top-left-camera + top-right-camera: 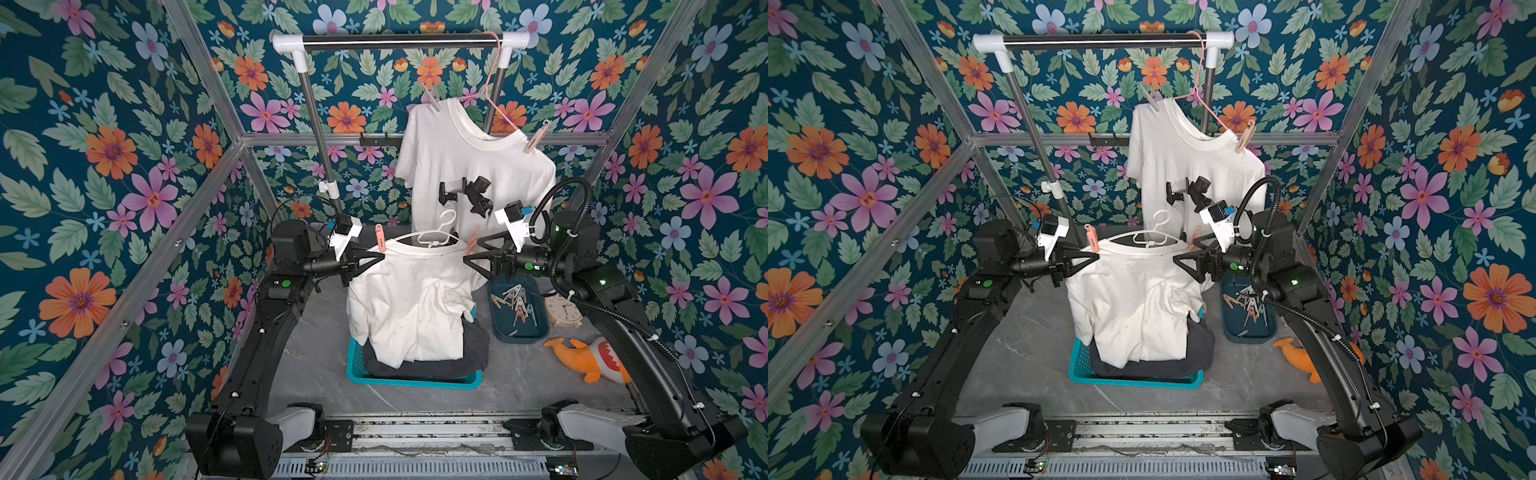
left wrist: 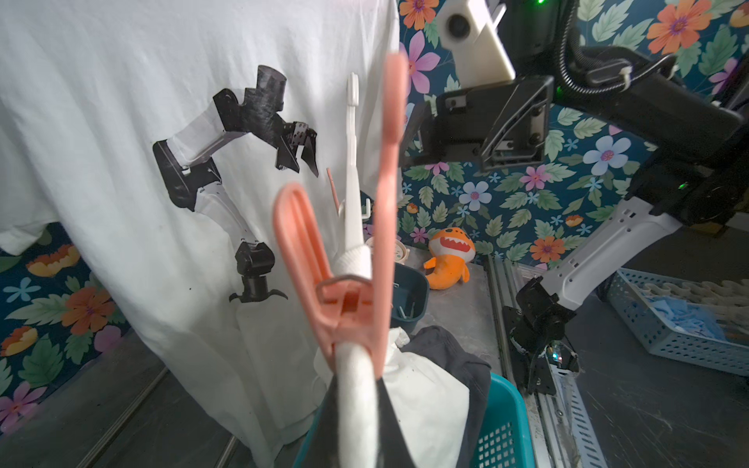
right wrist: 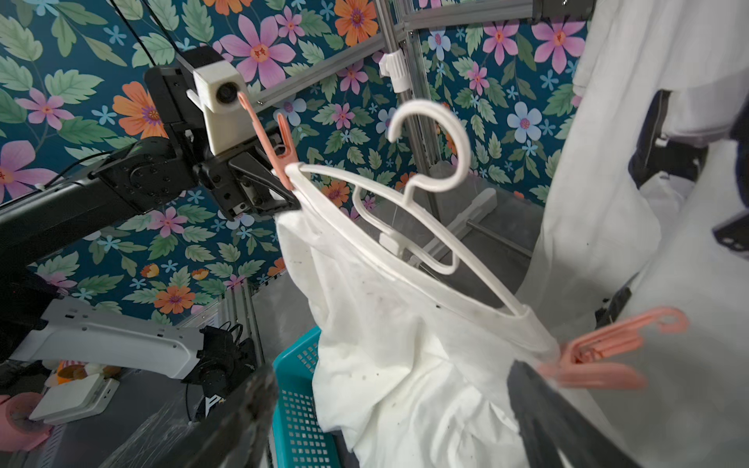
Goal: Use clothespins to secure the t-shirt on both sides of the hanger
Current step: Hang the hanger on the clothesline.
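Observation:
A white t-shirt (image 1: 411, 299) hangs on a white hanger (image 1: 436, 237) held up over the basket. My left gripper (image 1: 381, 258) (image 2: 358, 401) is shut on the hanger's left shoulder through the cloth. A salmon-pink clothespin (image 1: 379, 239) (image 2: 348, 316) is clipped just beside it. A second pink clothespin (image 1: 472, 240) (image 3: 600, 356) sits on the right shoulder, blurred in the right wrist view. My right gripper (image 1: 467, 262) (image 3: 389, 405) stands open with its jaws wide, one finger (image 3: 539, 405) next to that clothespin, gripping nothing.
Behind, another white t-shirt (image 1: 469, 166) hangs pegged on a pink hanger from the rack bar (image 1: 399, 39). A teal basket (image 1: 415, 380) with dark clothes lies below. A dark tray (image 1: 517, 332) holds several clothespins, with a clock (image 1: 563, 309) and an orange plush (image 1: 590, 357) beside it.

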Robot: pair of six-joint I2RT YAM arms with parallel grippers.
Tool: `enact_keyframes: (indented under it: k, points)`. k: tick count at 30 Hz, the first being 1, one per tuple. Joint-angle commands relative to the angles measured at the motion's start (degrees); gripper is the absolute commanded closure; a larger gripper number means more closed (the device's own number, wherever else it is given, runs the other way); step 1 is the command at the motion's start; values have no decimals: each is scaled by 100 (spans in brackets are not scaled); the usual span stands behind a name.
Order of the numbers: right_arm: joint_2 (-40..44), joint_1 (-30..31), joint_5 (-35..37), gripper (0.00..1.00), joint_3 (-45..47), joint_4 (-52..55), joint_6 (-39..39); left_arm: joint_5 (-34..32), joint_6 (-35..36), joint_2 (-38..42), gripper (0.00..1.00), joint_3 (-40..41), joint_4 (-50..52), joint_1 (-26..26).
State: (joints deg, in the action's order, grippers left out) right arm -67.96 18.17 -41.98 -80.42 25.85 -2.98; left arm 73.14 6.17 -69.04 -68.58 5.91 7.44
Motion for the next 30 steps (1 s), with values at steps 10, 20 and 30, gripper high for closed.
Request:
enact_keyframes:
  k: [10, 20, 30]
  points:
    - [805, -646, 102, 7, 2130, -1724, 76, 634, -691, 255, 100, 128, -849, -259]
    - [546, -1498, -1331, 9, 2797, -3209, -77, 944, -1462, 205, 100, 203, -1654, -256]
    - [-298, -1515, -2633, 14, 2534, -4865, -1289, 1209, -1650, -6, 100, 31, -1663, -243]
